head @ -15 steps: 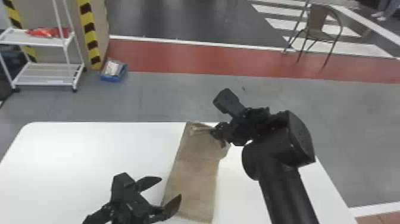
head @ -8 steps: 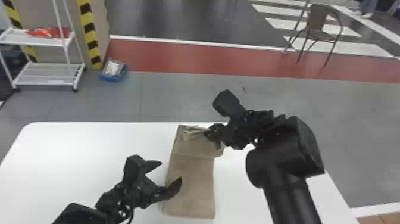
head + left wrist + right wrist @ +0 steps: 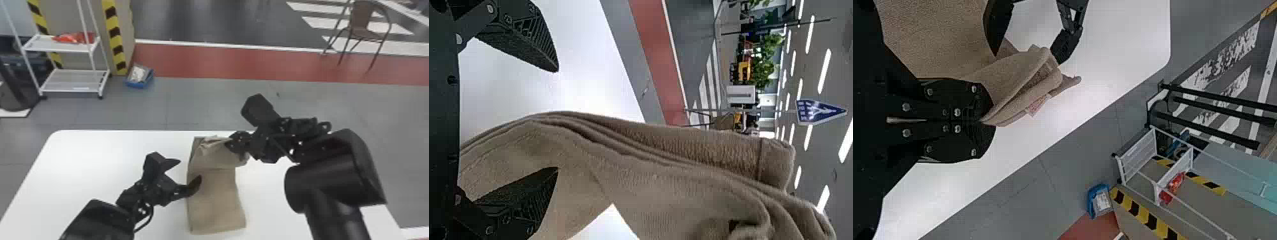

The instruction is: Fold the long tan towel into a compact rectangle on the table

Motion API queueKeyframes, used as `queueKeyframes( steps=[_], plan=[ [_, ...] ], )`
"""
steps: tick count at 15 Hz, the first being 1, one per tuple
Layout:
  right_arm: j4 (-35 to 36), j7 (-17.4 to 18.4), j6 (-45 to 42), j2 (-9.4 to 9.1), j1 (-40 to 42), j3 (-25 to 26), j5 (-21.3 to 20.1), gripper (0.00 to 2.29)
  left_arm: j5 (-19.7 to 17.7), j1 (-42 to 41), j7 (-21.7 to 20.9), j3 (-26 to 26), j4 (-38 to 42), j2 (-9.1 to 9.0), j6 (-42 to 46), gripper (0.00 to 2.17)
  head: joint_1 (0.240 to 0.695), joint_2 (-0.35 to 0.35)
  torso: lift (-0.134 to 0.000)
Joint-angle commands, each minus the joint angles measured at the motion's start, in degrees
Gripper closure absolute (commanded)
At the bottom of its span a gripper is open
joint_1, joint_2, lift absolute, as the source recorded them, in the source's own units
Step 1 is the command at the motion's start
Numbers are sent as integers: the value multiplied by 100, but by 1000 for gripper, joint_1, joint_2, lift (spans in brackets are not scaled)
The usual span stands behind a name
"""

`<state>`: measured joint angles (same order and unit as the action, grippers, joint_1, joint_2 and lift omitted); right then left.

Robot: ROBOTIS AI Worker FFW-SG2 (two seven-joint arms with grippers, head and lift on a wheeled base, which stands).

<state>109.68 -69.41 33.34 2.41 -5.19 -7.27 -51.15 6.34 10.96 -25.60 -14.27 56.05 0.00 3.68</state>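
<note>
The tan towel (image 3: 215, 198) lies lengthwise on the white table (image 3: 95, 166), its far end bunched and folded over. My right gripper (image 3: 230, 144) holds that far end near its right side; in the right wrist view the right gripper (image 3: 985, 121) is shut on a gathered edge of the towel (image 3: 1023, 80). My left gripper (image 3: 191, 170) stands open at the towel's left edge, one finger over the cloth. In the left wrist view, the left gripper (image 3: 556, 120) has its fingers wide apart, with the layered towel (image 3: 669, 185) between and beyond them.
Beyond the table's far edge stand a white shelf rack (image 3: 71, 79) at the left, a blue box (image 3: 139, 76) on the floor and a brown chair (image 3: 362, 25) at the far right. Bare tabletop lies on both sides of the towel.
My left gripper has moved away from the robot and slightly right, along the towel's left edge. The towel's far part has shifted left, the right gripper still shut on it and moved slightly left.
</note>
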Motion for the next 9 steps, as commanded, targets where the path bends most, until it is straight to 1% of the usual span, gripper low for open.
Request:
queueKeyframes(
  steps=[1,6,9],
  plan=[
    [220,-3,37,14,88,-99,17,1480,16,20,-24,118,-16,-15,40,205,695,-114,0],
    [176,41,37,-47,44,-143,-36,1480,16,-77,-103,179,28,-15,40,205,695,-88,0],
    [-26,138,-16,-82,-61,-117,-80,1480,16,-252,-288,320,160,-9,40,205,695,-87,0]
  ],
)
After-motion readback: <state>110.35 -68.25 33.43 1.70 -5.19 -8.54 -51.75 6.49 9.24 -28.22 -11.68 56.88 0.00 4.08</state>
